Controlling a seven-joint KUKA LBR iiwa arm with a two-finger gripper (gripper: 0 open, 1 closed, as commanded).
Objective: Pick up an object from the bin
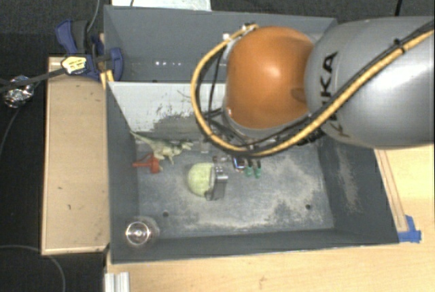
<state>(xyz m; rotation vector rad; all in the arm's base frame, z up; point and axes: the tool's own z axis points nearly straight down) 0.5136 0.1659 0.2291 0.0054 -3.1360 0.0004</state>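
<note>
**Gripper down by the pale green ball**

Gripper (217, 183) sits low in the middle of the grey bin (299, 212), under the big orange cover (268, 77) on the arm. Its metal tip is right up against the right side of a pale green ball (198, 180). The ball rests on the bin floor, near the middle and a bit to the left. From up here you cannot tell if the gripper is open or closed, or if it has the ball.

Left of the ball lie 2 small toys. 1 is a green dinosaur (162, 146) near the back wall. The other is a little red thing (146, 163) just in front of the dinosaur. 1 shiny round cup (138, 232) stands alone in the front left corner, well apart from the ball.
</note>
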